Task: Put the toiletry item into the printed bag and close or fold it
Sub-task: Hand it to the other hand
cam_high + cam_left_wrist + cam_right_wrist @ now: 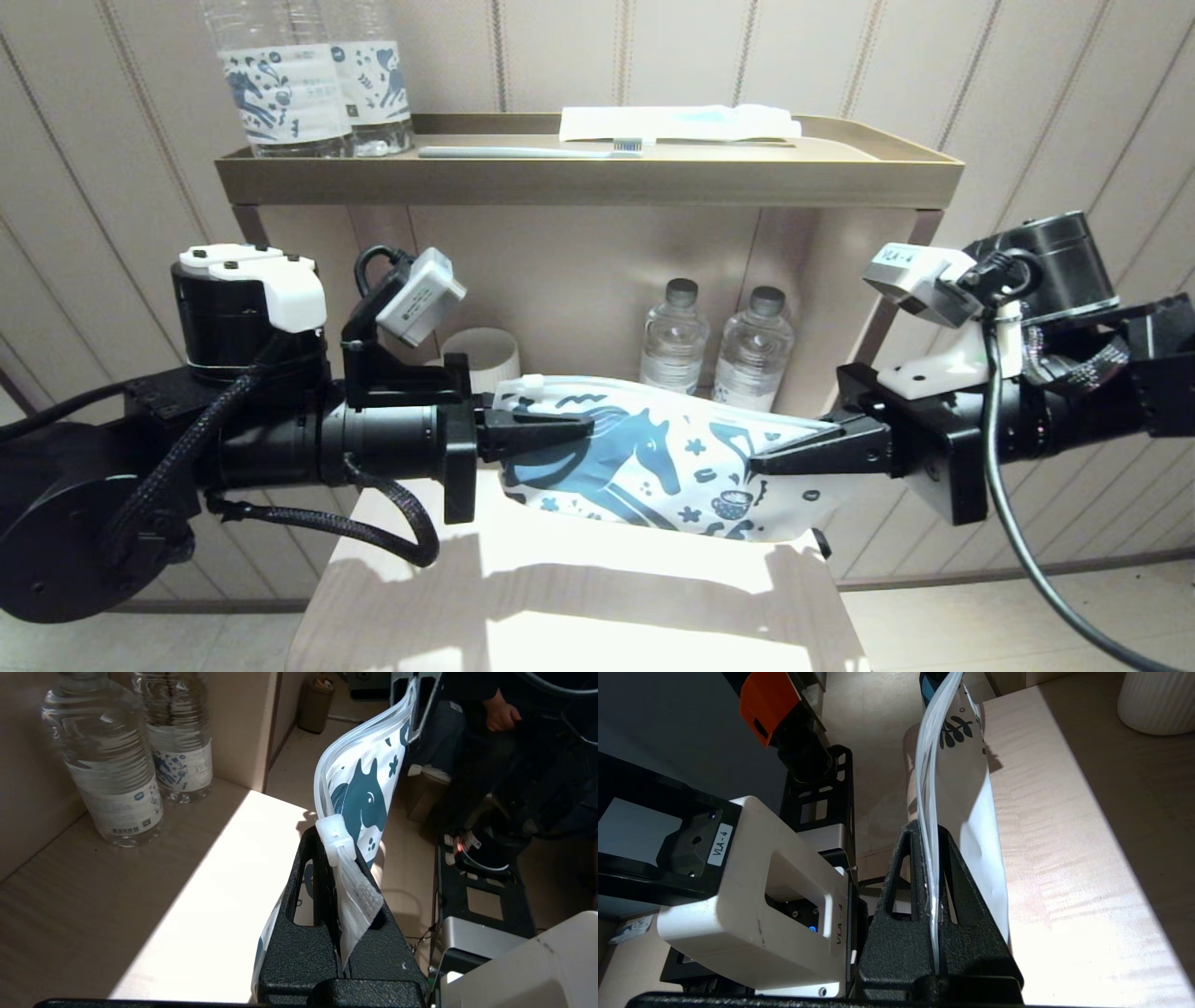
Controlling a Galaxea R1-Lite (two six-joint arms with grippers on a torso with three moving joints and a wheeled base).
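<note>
L gripper [560, 431] clamped tight on the bag [653, 457], at the zip end, w/ the white slider [334, 837] just past its fingertips; the plastic is pinched flat between the two black fingers [373, 938]. R gripper [784, 455] also fully closed, on the bag's other end, zip strip sandwiched between its fingers [896, 914]. Bag hangs stretched between the two, long side roughly level, zip edge up, horse print facing the head cam, held in the air over the sunlit lower shelf [579, 597]; can't tell if the bottom edge touches the shelf. Zip edge bows a bit between the grips. Two small bottles [714, 341] stand behind the bag, white cup [485, 357] nr the L wrist. Top tray [597, 173] holds a toothbrush [532, 150], a white packet [677, 121] and two big labelled bottles [317, 79].
</note>
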